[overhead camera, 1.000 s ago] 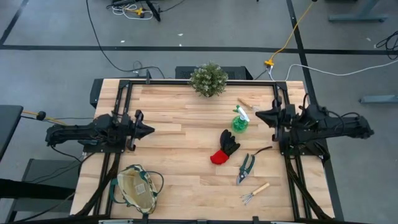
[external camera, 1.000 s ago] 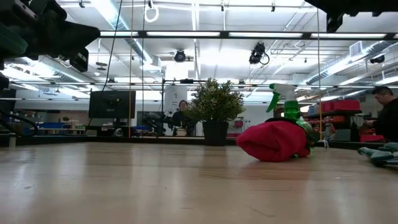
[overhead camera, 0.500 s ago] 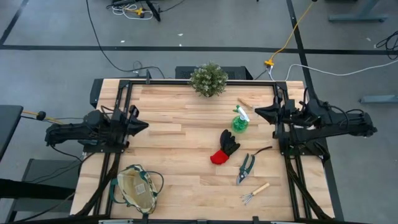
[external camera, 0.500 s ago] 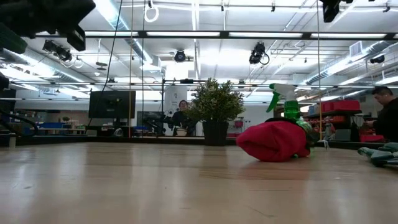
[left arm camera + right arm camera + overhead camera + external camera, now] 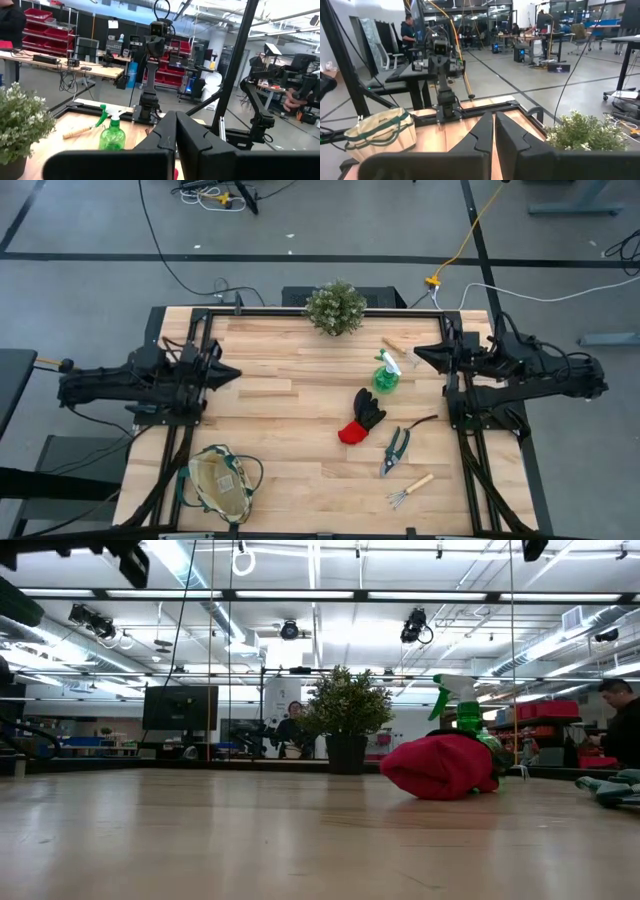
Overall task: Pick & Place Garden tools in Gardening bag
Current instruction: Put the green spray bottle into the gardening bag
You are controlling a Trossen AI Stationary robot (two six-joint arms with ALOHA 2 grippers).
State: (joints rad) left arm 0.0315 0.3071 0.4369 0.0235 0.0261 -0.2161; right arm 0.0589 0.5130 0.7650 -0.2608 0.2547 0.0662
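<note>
The garden tools lie on the table's right half: a green spray bottle (image 5: 385, 375) standing upright, a black-and-red glove (image 5: 362, 416), pruning shears (image 5: 397, 446), one wooden-handled rake (image 5: 410, 490) near the front and another (image 5: 398, 345) behind the bottle. The tan gardening bag (image 5: 222, 483) stands at the near left corner, mouth up. My left gripper (image 5: 232, 372) hangs shut and level over the left side, above the table. My right gripper (image 5: 418, 357) hangs shut over the right side, just right of the bottle and above it. Neither holds anything.
A bushy potted plant (image 5: 335, 307) stands at the middle of the far edge. Black frame rails (image 5: 197, 360) run along both sides of the table. Bare wood lies between the bag and the glove. People work at benches in the room beyond.
Both grippers have risen, staying shut and level. In the low view the left one has climbed almost out of the picture's top and the right one shows only as a tip there. No tool and not the bag has moved.
</note>
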